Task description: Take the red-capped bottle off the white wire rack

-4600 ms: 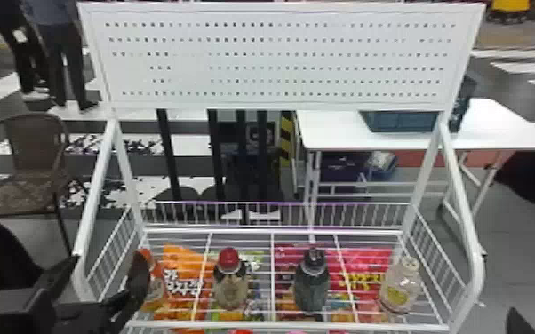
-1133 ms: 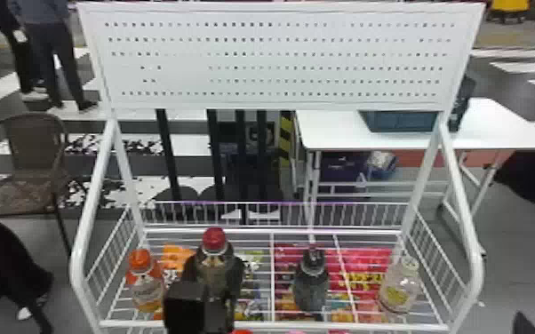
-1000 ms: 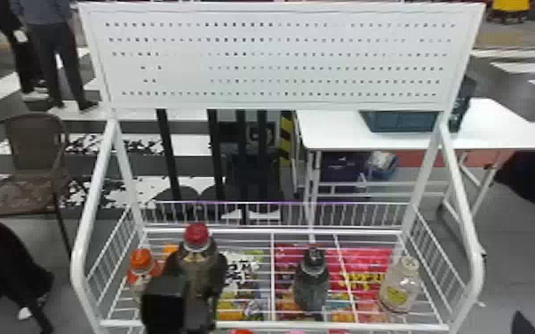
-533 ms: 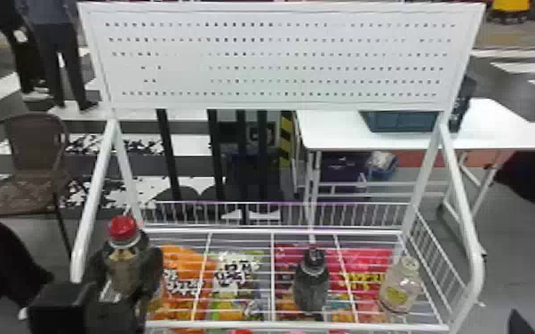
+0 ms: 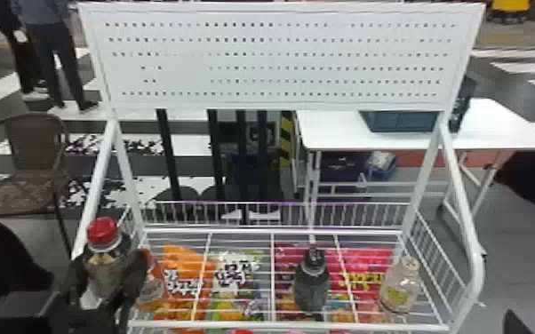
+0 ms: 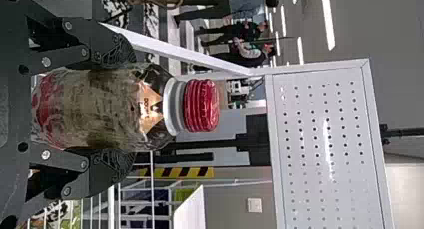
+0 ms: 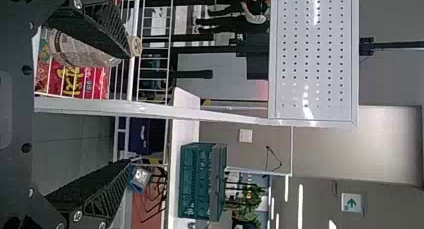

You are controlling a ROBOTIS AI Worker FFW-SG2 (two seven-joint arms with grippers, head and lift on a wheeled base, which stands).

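Red-capped bottle (image 5: 103, 253) — pinched in left claw (image 5: 107, 266) — has shifted leftward, right claw (image 5: 514, 323) spread.

White ceiling strips (image 6: 327, 19) shine beyond the left end of the perforated panel (image 5: 182, 66); more glow past its right end in the right wrist view. Glare streaks its face in both wrist views. Below and behind it, dim shadow lies under the white table (image 5: 333, 133).

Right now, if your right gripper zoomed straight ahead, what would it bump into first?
The right gripper would probably meet the white wire rack's side bar, which lines up with the gap between its open fingers. How far off is unclear.
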